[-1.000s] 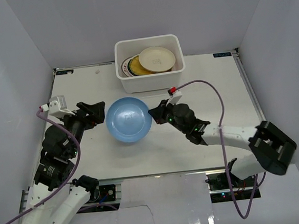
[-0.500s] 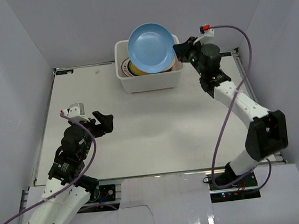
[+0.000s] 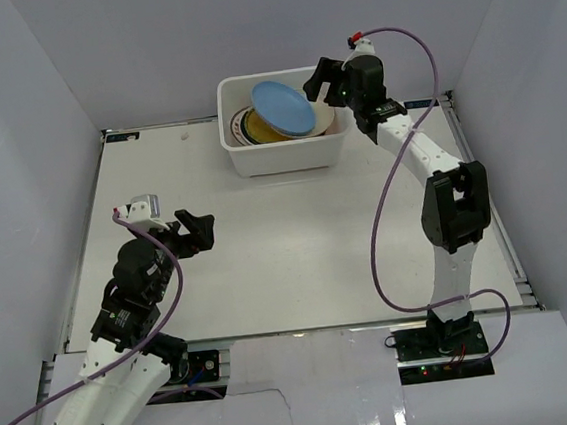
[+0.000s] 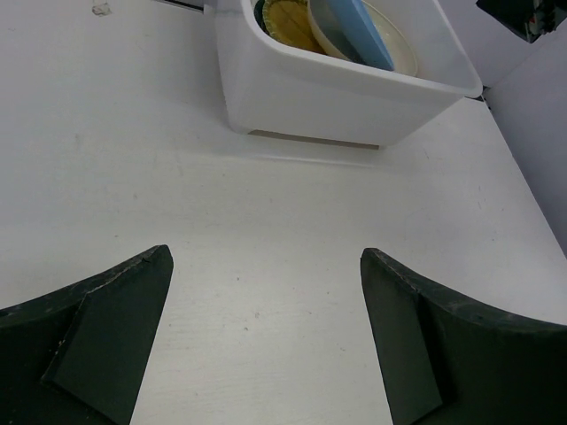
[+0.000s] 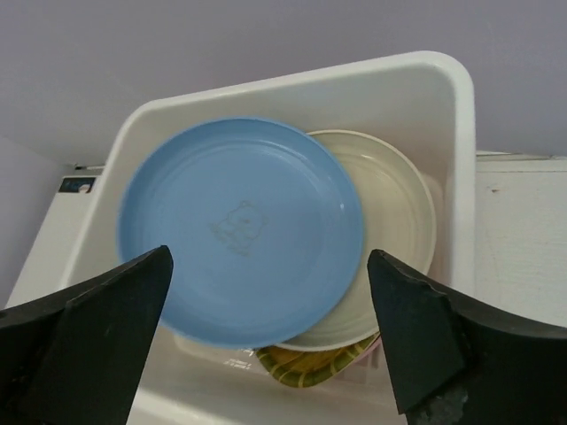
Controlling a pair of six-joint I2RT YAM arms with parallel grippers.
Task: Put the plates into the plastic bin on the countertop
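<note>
Blue round plate (image 5: 239, 230): tilted in the white rectangular plastic bin (image 5: 462, 133), beyond and between the right fingers (image 5: 84, 345), overlapping a cream round plate (image 5: 399, 212).
Yellow-brown woven disc (image 5: 310, 365): showing beneath both plates.
Right fingers: spread wide, touching nothing.
Left fingers (image 4: 97, 345): spread wide over the white table (image 4: 266, 248), bin well ahead of them.

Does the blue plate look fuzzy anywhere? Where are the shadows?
Right wrist view: the blue plate looks slightly smeared at its left edge. Left wrist view: the plastic bin casts a soft shadow on the countertop. Top view: sharp, evenly lit.
</note>
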